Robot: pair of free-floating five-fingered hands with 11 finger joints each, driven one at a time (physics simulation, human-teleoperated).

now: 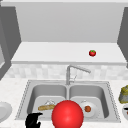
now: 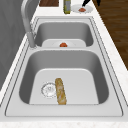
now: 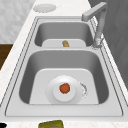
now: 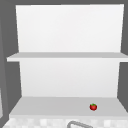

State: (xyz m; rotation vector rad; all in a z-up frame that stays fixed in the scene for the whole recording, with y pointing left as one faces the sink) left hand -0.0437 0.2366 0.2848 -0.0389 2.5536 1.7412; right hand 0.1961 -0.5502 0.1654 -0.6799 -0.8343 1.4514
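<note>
A big red ball (image 1: 67,115) sits low in the front view, before the sink's front rim. My left hand (image 1: 32,120) hovers just left of it, fingers reaching loosely toward the ball and holding nothing. My right hand (image 1: 126,109) shows as a dark tip at the far right edge, over a small plate (image 2: 75,9) with a reddish piece on the right counter; its fingers (image 2: 85,2) point down at that plate. A bread loaf (image 2: 60,91) lies in the left basin by the drain. A white plate (image 3: 53,96) carrying an orange-red fruit (image 3: 64,88) rests in the right basin.
The faucet (image 1: 72,71) stands behind the divider of the double sink (image 1: 110,100). A tomato (image 4: 93,107) sits on the lower shelf at the right. A plate (image 1: 3,111) lies on the left counter. A yellow-green object (image 1: 123,95) stands on the right counter.
</note>
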